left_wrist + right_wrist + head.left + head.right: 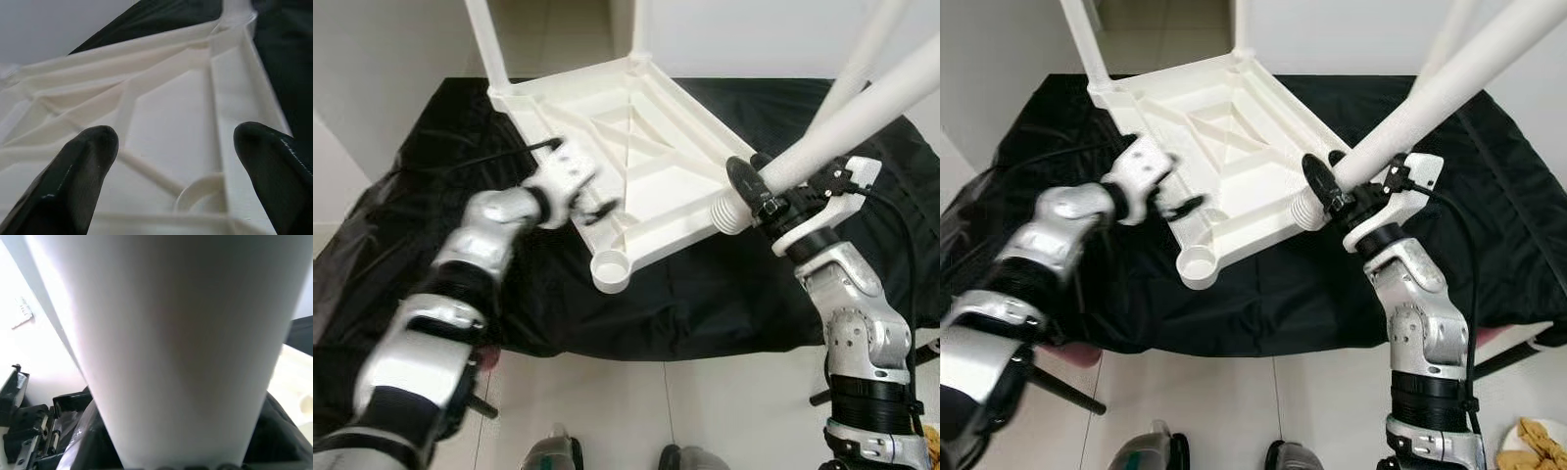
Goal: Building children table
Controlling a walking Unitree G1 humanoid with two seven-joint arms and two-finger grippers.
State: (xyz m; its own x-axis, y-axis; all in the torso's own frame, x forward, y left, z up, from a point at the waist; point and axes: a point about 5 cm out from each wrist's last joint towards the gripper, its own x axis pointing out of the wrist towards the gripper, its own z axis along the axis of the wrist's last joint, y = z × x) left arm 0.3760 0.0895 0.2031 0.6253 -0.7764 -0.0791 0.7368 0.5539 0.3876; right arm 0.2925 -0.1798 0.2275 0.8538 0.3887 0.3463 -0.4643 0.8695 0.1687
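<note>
Left eye view showed my right gripper [756,191] clamped on a leg [862,117], left gripper [576,188] spread over the tabletop [636,157]; squaring its threads to the empty socket [610,269] seemed wise.

No text, label, brand, number or sign can be read in any of the views. The white plastic parts carry no print that I can see, and the black cloth is plain. Some small marks appear on the black fingers in the left wrist view, but they are too small to read.
</note>
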